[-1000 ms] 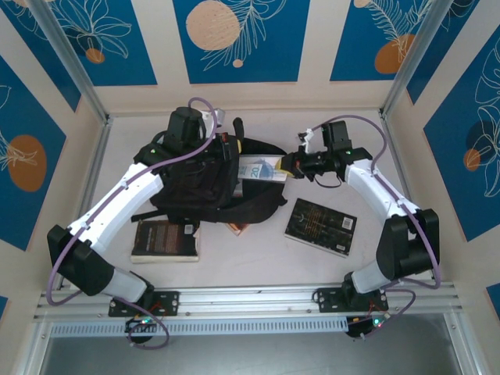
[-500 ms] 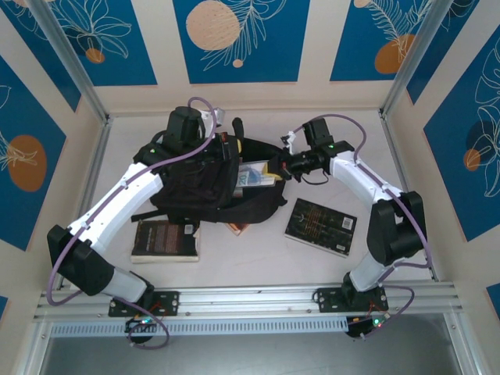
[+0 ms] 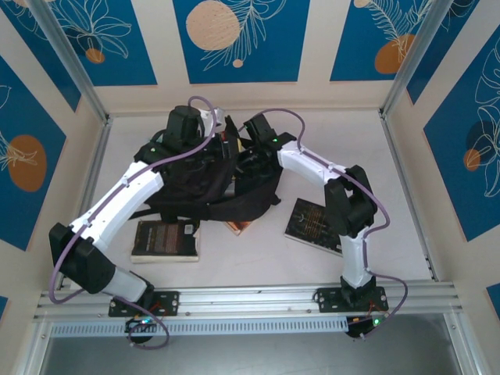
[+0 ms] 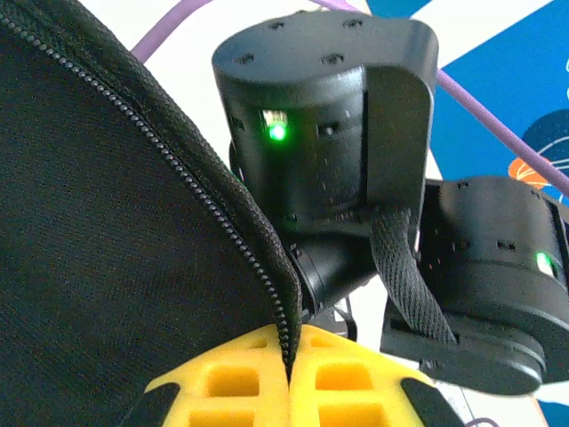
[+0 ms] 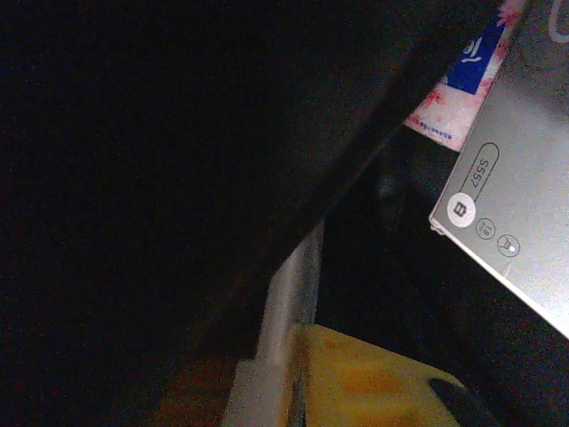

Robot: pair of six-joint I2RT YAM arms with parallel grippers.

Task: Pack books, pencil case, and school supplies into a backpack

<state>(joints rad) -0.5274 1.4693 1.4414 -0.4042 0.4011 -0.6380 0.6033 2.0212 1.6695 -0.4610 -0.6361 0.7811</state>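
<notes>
Left gripper [image 4: 289, 384] is pinched tight on the backpack [image 4: 107, 231] zipper edge, with the fabric bulging up to its left. Right gripper [image 5: 284, 391] is buried inside it, too dark to tell if it's clamped. A white edge [image 5: 289, 285] sits against its yellow pad [image 5: 356, 378], with a grey printed panel [image 5: 524, 205] up to its right.

The overhead view is bright, even and sharp, with only soft shadows on the pale surface [image 3: 258, 258]. The left wrist view is well lit, though the close black backpack [image 4: 107, 222] fabric reads slightly soft. The right wrist view is very dark, grainy and blurred, with a pale grey panel [image 5: 524, 178] catching light at right.
</notes>
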